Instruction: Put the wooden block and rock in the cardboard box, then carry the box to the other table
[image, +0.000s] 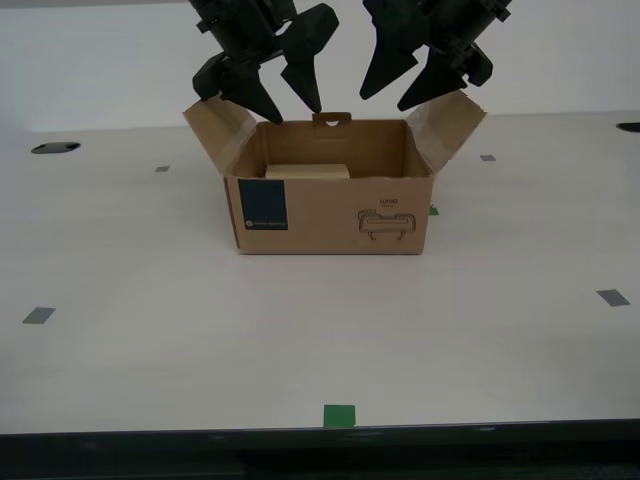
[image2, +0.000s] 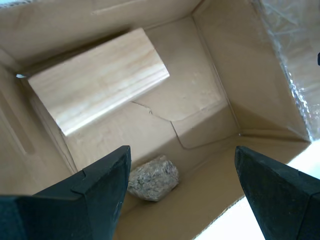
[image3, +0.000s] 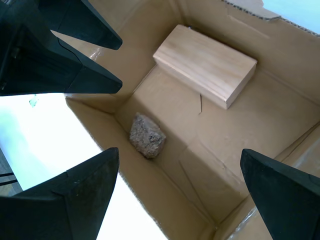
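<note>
Inside the cardboard box (image: 330, 215), wooden block (image3: 205, 65) and rock (image3: 147, 136) lie apart; both grippers seemingly gape empty.

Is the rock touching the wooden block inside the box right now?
Apart. The first wrist view shows the rock near one wall of the cardboard box and the wooden block against another, with bare floor between them.

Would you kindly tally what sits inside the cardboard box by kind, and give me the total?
Wooden block: 1
Rock: 1
Total inside the cardboard box: 2
</note>
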